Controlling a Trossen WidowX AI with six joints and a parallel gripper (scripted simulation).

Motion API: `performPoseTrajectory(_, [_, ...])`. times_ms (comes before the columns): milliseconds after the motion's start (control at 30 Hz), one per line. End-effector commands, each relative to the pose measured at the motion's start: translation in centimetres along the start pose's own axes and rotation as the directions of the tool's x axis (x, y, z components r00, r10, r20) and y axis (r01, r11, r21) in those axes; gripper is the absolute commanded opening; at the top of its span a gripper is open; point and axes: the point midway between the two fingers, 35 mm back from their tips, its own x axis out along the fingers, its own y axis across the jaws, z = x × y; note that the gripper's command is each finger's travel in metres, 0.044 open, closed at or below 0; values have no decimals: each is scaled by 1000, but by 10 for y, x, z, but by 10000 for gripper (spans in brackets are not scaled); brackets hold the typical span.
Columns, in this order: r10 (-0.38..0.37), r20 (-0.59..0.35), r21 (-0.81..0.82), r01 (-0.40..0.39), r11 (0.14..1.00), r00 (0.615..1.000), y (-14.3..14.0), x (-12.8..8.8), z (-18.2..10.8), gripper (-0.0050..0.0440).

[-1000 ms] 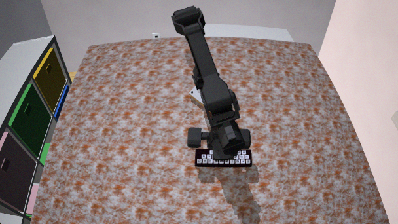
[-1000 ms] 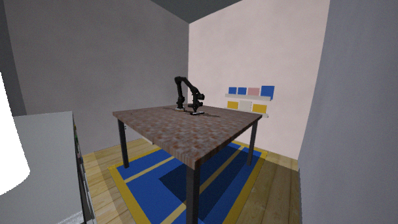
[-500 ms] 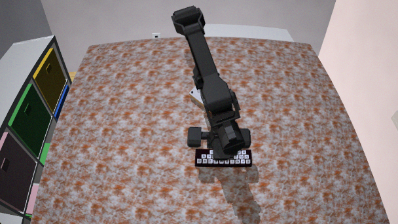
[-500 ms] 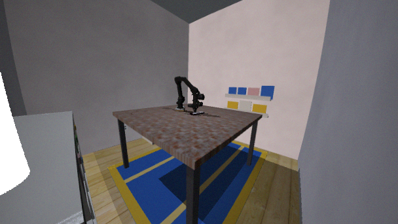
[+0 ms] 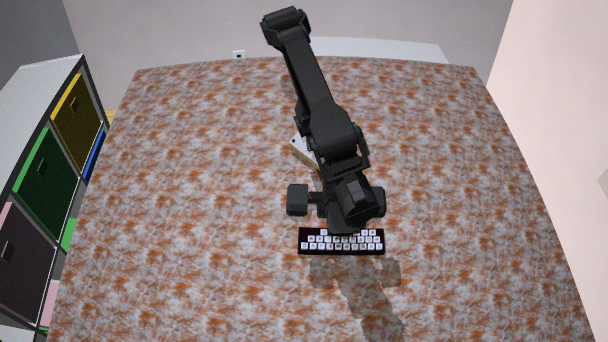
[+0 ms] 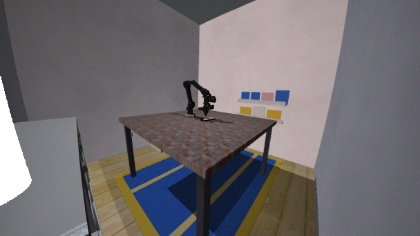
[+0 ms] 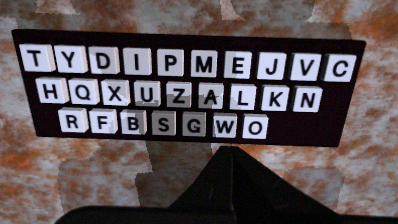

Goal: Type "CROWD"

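Keyboard; end effector closed, empty, above.

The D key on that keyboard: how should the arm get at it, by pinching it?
No pinching: neighbouring keys crowd the D key in the top row. Better to press its flat top face straight from above with the shut gripper, which holds nothing.

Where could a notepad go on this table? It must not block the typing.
The wide stretches left and right of the keyboard, out to the table edges, look bare, as does the near strip in front of it. Crowded: the middle, where the arm and shut gripper hang over the keyboard.
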Motion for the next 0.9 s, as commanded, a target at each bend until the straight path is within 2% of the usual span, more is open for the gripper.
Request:
performPoseTrajectory(0, [0, 0, 0, 0, 1000, 1000, 2, 0, 1, 0])
performPoseTrajectory(200, [1, 8, 4, -1, 1000, 1000, 60, -3, 35, 0])
performPoseTrajectory(433, [0, 9, 4, -1, 1000, 1000, 65, -2, 37, 0])
performPoseTrajectory(567, [0, 9, 4, -1, 1000, 1000, 65, 12, 37, 0])
performPoseTrajectory(867, [0, 9, 4, -1, 1000, 1000, 65, 13, 37, 0])
